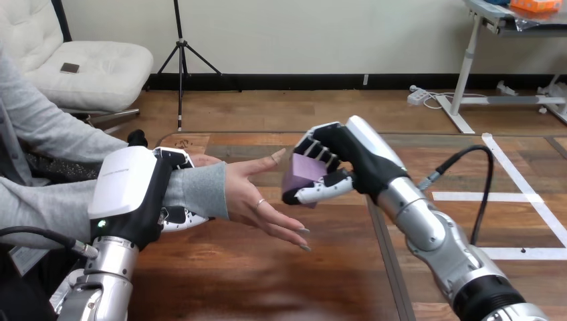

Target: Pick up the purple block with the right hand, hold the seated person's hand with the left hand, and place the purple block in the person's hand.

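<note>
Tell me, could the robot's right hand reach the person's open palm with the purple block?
Probably yes. The right hand grips the purple block just beside the person's hand, which lies open with nothing on its palm. Nothing stands between them, and the left hand is curled round the wrist.

The purple block (302, 172) is small and pale violet with flat faces. It is up off the table, a little tilted, pinched between the fingers and thumb of the right hand (354, 164). Just left of it the person's hand (254, 197) is held open, palm toward the block, fingers spread and slanting down — its grey-sleeved wrist clasped by the left hand (134, 194).
</note>
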